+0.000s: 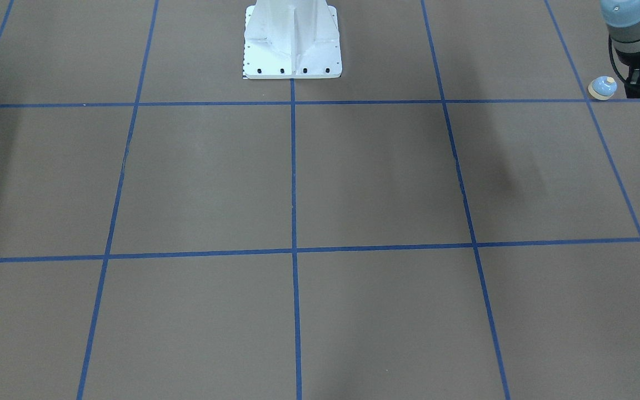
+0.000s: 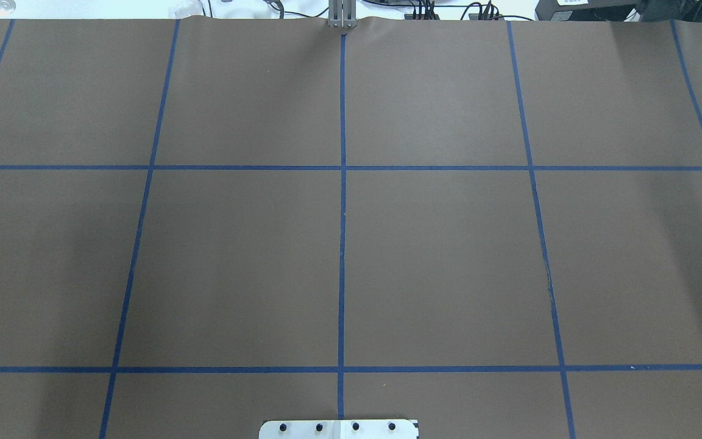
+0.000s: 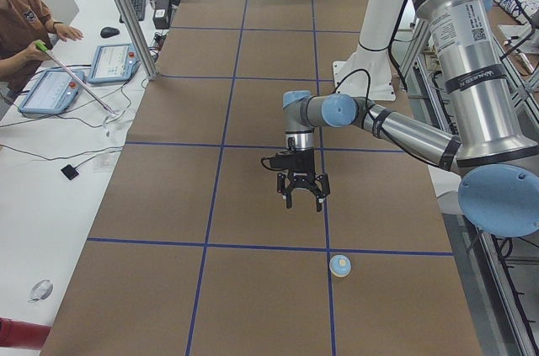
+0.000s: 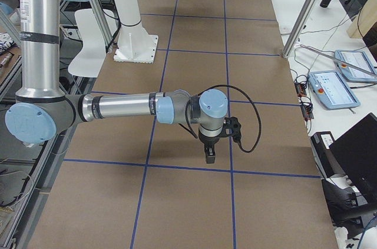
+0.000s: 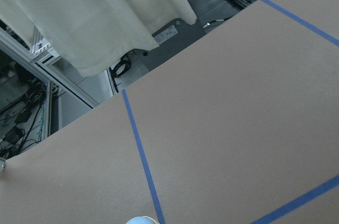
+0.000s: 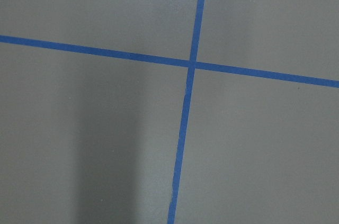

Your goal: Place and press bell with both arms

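Brown table (image 3: 253,120): bell (image 3: 340,266) near left tool (image 3: 304,203), spread, empty; right tool (image 4: 210,156): empty, cannot tell if spread

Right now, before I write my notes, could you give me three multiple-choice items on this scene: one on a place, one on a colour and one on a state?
1. Where on the table is the bell?
A. in its middle
B. close to the left gripper
C. at the far end from the left gripper

2. What colour are the tape lines?
A. red
B. yellow
C. blue

3. How is the bell?
A. standing free and upright
B. gripped
C. tipped on its side

Answers:
1. B: the front-facing view shows it beside that gripper.
2. C: every view shows blue lines.
3. A: it rests on its base, button up, with the open gripper apart from it.
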Robot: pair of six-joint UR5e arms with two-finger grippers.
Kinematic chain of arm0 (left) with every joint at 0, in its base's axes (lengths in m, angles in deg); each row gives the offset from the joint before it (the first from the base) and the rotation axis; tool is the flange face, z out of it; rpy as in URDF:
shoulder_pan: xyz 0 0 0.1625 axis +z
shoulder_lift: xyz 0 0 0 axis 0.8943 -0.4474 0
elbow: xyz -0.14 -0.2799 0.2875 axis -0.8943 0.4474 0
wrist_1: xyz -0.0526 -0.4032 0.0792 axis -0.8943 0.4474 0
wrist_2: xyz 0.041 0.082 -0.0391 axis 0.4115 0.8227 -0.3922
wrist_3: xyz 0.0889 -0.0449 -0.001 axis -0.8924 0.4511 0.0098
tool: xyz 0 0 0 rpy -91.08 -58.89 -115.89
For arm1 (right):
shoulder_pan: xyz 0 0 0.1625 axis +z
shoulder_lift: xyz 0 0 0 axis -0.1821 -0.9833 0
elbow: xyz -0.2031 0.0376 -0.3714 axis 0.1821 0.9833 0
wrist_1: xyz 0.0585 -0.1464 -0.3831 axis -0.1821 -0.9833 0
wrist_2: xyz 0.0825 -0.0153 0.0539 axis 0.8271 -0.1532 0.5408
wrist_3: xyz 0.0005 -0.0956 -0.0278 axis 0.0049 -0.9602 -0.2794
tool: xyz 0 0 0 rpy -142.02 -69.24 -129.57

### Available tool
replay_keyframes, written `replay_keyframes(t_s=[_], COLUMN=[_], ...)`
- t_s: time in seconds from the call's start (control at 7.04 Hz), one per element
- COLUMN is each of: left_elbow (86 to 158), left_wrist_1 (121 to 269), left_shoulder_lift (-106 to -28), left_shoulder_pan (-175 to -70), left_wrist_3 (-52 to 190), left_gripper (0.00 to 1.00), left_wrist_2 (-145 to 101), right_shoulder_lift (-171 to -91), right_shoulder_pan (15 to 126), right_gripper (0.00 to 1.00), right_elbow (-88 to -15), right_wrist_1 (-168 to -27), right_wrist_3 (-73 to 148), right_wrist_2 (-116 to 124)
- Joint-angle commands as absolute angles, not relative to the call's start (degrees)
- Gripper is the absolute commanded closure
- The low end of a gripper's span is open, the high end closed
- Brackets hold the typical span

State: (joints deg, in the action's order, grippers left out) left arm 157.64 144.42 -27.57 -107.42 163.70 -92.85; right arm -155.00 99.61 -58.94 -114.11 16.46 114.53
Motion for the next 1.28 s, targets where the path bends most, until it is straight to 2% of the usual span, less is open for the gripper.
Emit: replay_keyframes(t_s=[0.0, 0.57, 1.14], left_elbow=[151.88, 143.45, 136.68], left_wrist_1=[145.6, 148.05, 152.55], left_shoulder_lift=[-27.13, -27.3, -27.91], left_shoulder_pan=[-97.83, -89.63, -84.62], left_wrist_3=[184.71, 205.33, 212.48], left_gripper=[0.0, 0.0, 0.0], left_wrist_2=[-92.54, -93.07, -93.33], right_shoulder_lift=[-154.96, -155.05, -155.05], right_shoulder_pan=[99.61, 99.61, 99.61], right_gripper=[0.0, 0.0, 0.0], right_elbow=[-58.98, -59.59, -59.77], right_wrist_1=[-114.03, -114.12, -114.12], right_wrist_3=[16.49, 16.49, 16.49], right_wrist_2=[116.12, 117.97, 118.06])
